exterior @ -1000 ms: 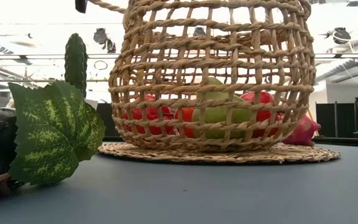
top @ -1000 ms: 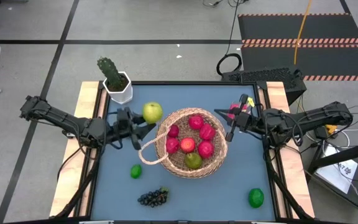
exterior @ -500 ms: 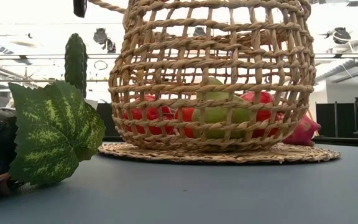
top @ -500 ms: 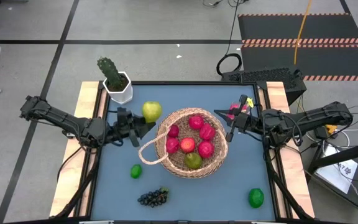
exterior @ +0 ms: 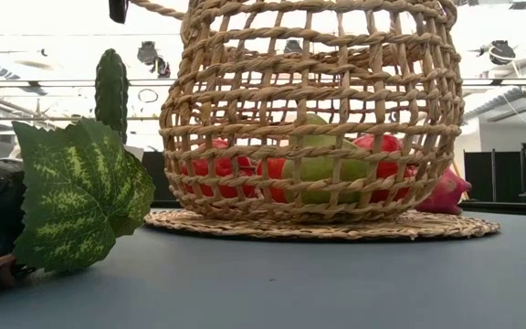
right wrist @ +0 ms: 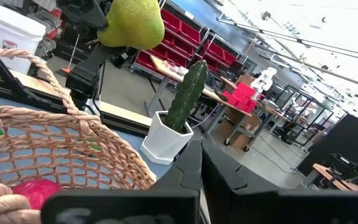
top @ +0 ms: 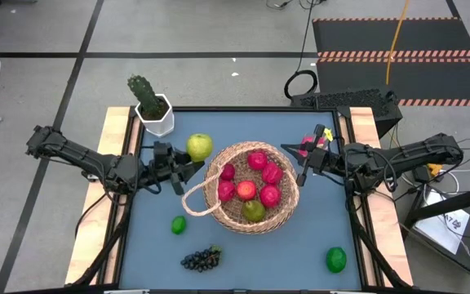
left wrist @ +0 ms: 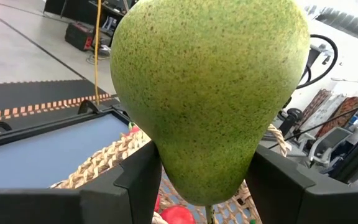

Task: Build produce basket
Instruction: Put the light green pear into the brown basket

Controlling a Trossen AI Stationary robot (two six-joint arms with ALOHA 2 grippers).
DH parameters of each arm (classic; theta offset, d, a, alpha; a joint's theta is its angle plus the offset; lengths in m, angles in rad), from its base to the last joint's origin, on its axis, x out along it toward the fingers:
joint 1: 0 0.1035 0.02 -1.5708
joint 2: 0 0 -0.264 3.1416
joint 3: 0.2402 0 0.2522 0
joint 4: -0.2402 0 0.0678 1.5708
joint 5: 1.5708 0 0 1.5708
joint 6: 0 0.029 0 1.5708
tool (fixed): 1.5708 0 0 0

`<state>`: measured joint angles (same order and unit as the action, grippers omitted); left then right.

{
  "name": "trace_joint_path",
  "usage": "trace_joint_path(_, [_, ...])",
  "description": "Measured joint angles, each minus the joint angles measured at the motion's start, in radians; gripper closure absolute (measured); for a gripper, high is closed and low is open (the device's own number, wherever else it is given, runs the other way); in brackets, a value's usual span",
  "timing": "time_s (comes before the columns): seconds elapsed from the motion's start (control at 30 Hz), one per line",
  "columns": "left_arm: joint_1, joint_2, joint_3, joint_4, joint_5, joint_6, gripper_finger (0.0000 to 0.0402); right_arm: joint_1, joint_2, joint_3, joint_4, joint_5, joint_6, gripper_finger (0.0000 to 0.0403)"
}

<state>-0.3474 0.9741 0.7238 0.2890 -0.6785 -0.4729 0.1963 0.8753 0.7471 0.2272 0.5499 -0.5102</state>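
Note:
The woven basket (top: pixel 247 186) stands mid-table with several red fruits and a green pear in it; the low view shows its wall (exterior: pixel 309 119). My left gripper (top: pixel 191 166) is level just left of the basket's rim, part open around a yellow-green pear (top: pixel 200 147) it holds, which fills the left wrist view (left wrist: pixel 210 87). My right gripper (top: pixel 304 167) hovers shut by the basket's right rim, holding nothing (right wrist: pixel 197 168). A pink dragon fruit (top: pixel 311 145) lies behind it. My left gripper pinches the pear's narrow stem end (left wrist: pixel 166 162) between its two fingers (left wrist: pixel 135 186). The fingers come in level from the table's left. The pear stands above them with its fat end up, lifted clear of the table, beside the basket's far left rim.
A potted cactus (top: pixel 151 104) stands at the far left corner. A small lime (top: pixel 178 224), a dark grape bunch (top: pixel 202 259) with its leaf (exterior: pixel 80 196), and a larger lime (top: pixel 336 260) lie on the near part of the table.
My left gripper has rolled a little about its own line with the pear, staying in place. Nothing else has moved.

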Motion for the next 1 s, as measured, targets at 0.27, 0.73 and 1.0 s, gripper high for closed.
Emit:
trace_joint_path(0.27, [0.0,0.0,0.0,0.0,-0.002,0.235,0.019,0.0,0.0,0.0,-0.024,0.0,-0.007,0.0403])
trace_joint_path(0.73, [0.012,0.001,0.0,0.06,0.0,0.421,0.019,0.0,0.0,0.0,-0.064,0.0,0.007,0.0403])
trace_joint_path(1.0, [0.059,0.006,0.144,-0.017,0.084,0.485,0.019,0.0,-0.02,0.001,-0.094,0.0,0.024,0.0403])
